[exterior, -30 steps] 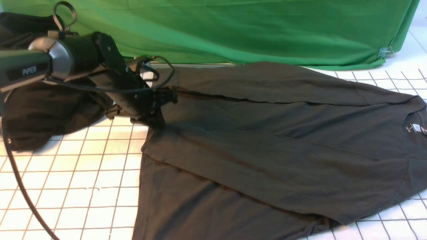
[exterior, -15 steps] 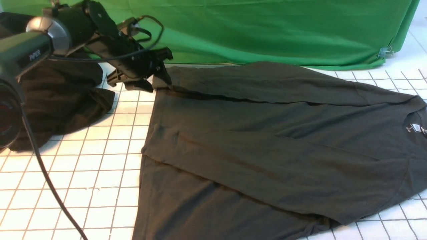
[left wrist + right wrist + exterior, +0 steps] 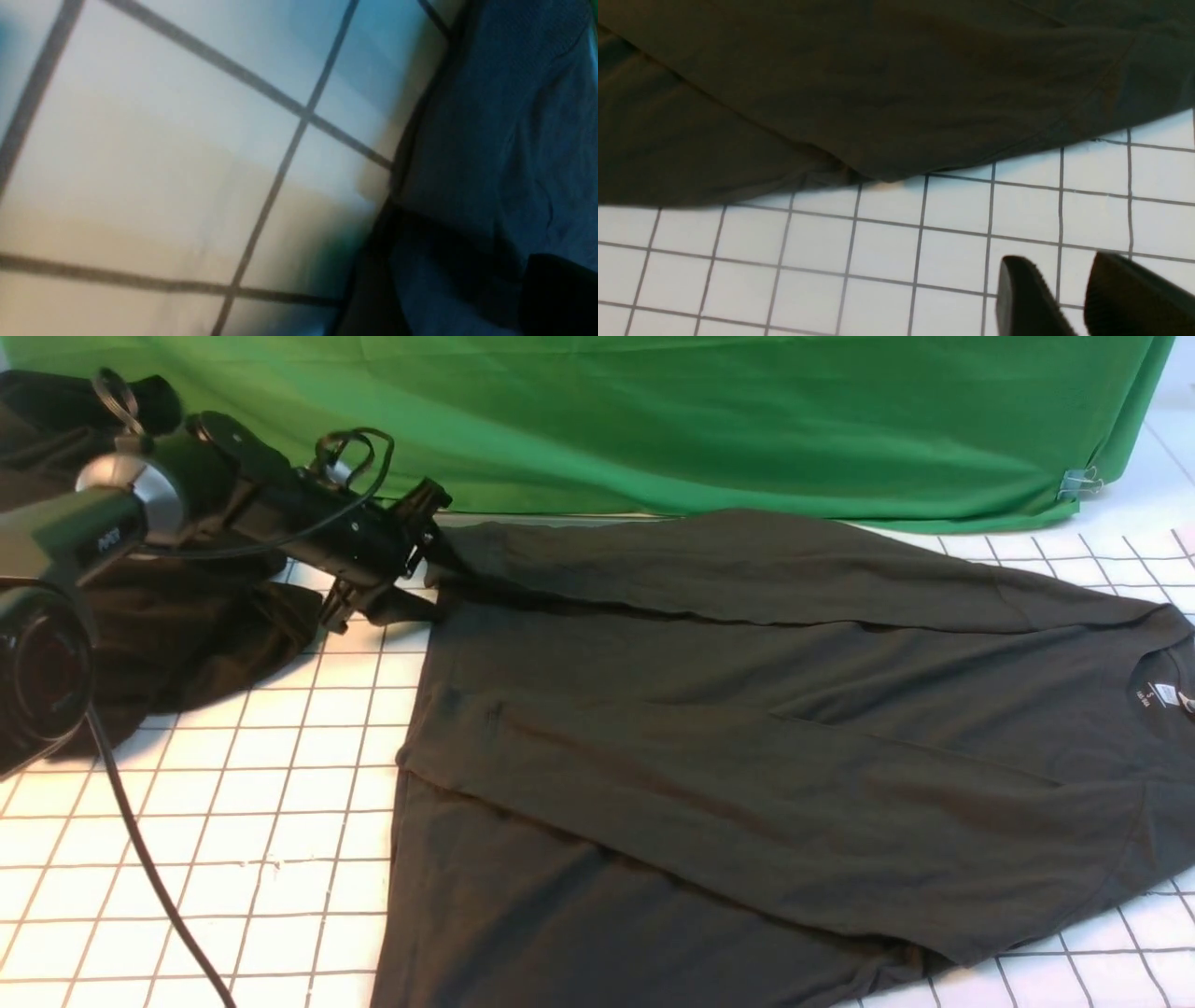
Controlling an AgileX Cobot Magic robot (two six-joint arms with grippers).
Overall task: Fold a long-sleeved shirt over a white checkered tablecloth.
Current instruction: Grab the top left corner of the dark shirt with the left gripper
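The long-sleeved shirt (image 3: 747,728) is looking dark grey all over, with a tiny white label (image 3: 1163,693) at its neck. The white checkered tablecloth (image 3: 233,821) is showing thin dark lines in little squares. The back cloth (image 3: 700,420) is looking green, the heap of cloth (image 3: 187,625) blacker.

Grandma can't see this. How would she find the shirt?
On the white checkered tablecloth, the long-sleeved shirt lies flat across the middle and right. Unlike the blacker heap of cloth at the left, it has a white neck label.
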